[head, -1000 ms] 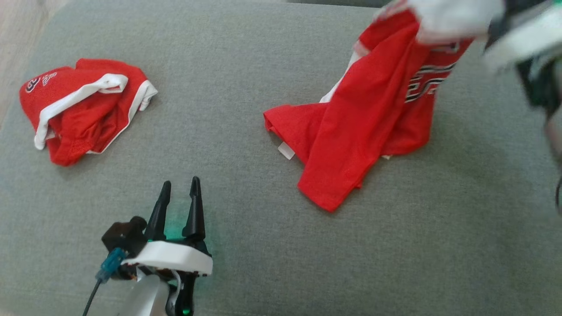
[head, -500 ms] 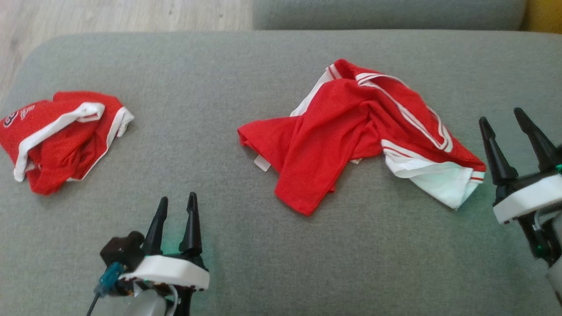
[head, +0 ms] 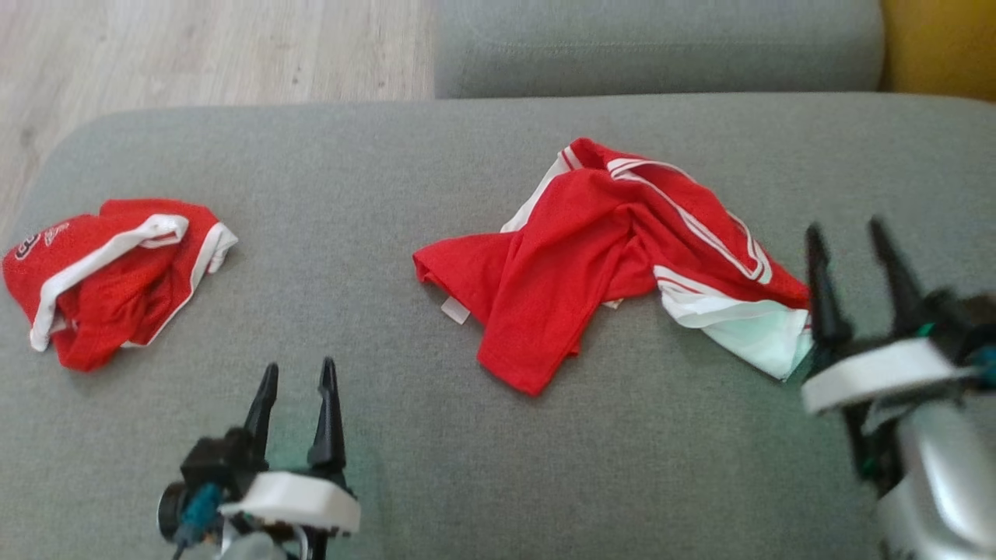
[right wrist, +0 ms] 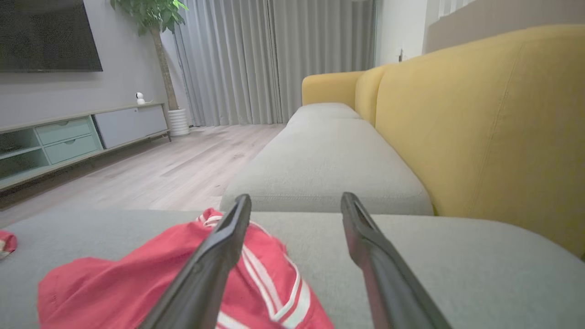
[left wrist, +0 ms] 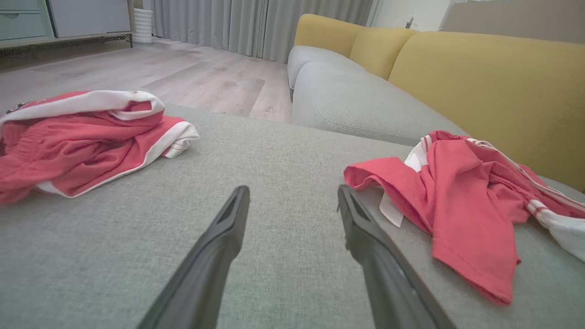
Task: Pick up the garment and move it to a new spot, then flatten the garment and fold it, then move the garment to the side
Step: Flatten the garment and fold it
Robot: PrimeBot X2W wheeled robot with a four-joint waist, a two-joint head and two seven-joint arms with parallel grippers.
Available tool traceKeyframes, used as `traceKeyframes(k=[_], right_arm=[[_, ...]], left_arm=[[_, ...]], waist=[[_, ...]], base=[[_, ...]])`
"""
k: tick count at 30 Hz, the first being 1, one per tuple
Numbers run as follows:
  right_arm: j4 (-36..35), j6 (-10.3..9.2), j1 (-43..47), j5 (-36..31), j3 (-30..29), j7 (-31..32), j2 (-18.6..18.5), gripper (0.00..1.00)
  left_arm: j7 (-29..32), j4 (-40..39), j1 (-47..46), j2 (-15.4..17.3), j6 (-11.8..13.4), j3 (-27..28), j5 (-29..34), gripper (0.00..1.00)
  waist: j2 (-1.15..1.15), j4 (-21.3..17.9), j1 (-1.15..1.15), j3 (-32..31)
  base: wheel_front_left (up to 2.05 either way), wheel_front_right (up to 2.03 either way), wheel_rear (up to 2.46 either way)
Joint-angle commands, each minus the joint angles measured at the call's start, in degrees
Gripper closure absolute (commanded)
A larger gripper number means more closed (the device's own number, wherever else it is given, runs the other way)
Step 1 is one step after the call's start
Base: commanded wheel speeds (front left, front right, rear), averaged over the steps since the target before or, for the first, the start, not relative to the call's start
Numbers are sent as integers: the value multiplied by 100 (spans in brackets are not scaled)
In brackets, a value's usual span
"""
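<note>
A living room with a pale wood floor (head: 194,54) and a yellow sofa back (right wrist: 480,128). In front is a wide grey cushion (head: 467,467). The garment (head: 591,264), a red jersey with white trim, lies crumpled on the cushion at about 1 o'clock from its middle. A second red and white piece of clothing (head: 109,280) sits bunched at 9 o'clock, well apart from it. The left gripper (head: 298,369) hovers at 7 o'clock, fingers spread and empty. The right gripper (head: 846,229) is at 4 o'clock, just beside the jersey's white hem, with its fingers released and holding nothing.
</note>
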Motion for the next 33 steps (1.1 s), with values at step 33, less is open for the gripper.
traceKeyframes(k=[33], right_arm=[[1917,-4,-480,1786,749,-37,794,0]], left_arm=[[-31,-235,136,38,131,-2,-15,0]], waist=[[0,107,0,136]], base=[[0,0,0]])
